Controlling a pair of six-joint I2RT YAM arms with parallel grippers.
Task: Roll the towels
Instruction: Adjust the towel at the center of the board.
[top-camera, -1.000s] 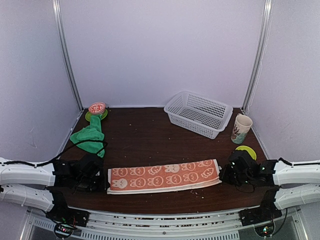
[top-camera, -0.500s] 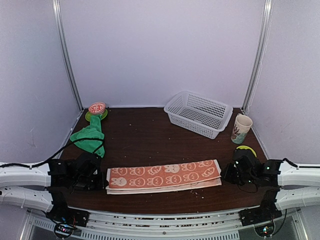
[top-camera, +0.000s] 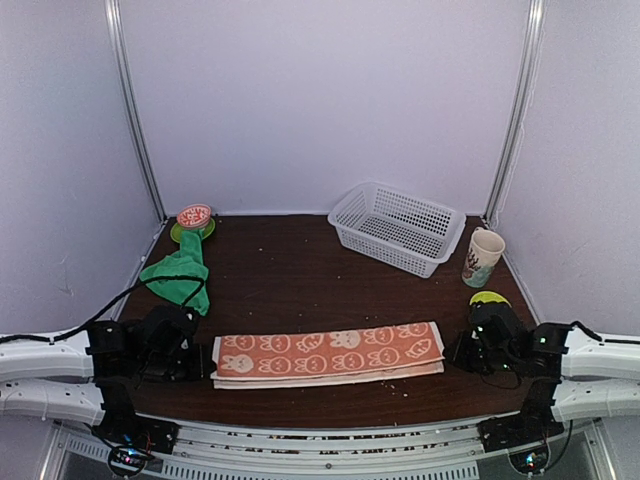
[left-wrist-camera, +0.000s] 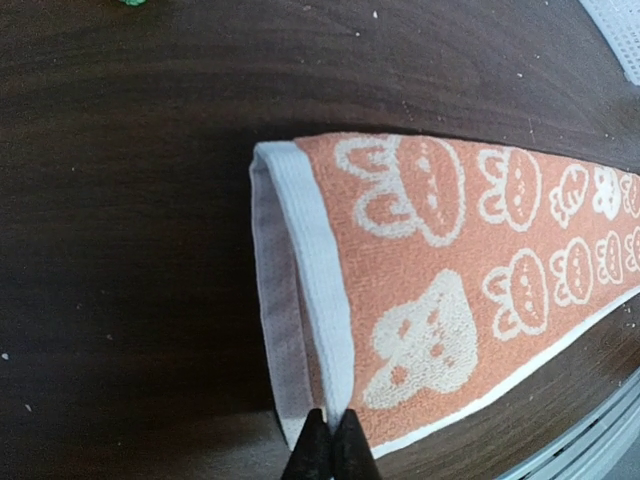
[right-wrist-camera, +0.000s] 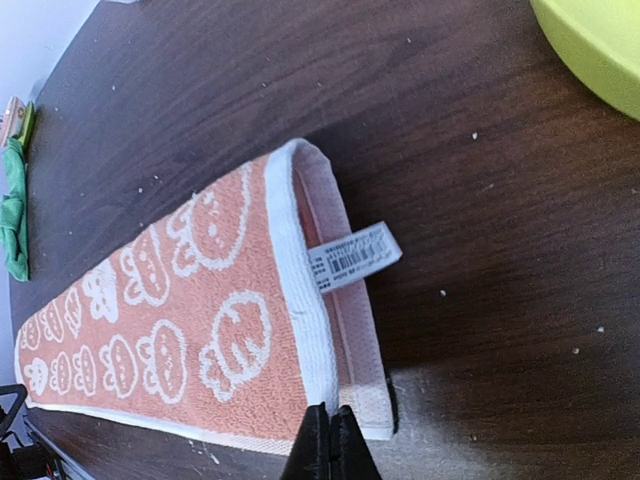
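Bunny towel (top-camera: 328, 353) lies folded into a long flat strip, not rolled, at the near edge of the bench (top-camera: 300, 280). The left claw (left-wrist-camera: 321, 448) sits closed at its left end, the right claw (right-wrist-camera: 328, 440) closed at its right end. The green towel (top-camera: 180, 272) lies bunched well behind its left end.

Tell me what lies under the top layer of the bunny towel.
A second layer of the same bunny towel peeks out at both ends, with a white tag at the right end. Anything beneath its middle is covered.
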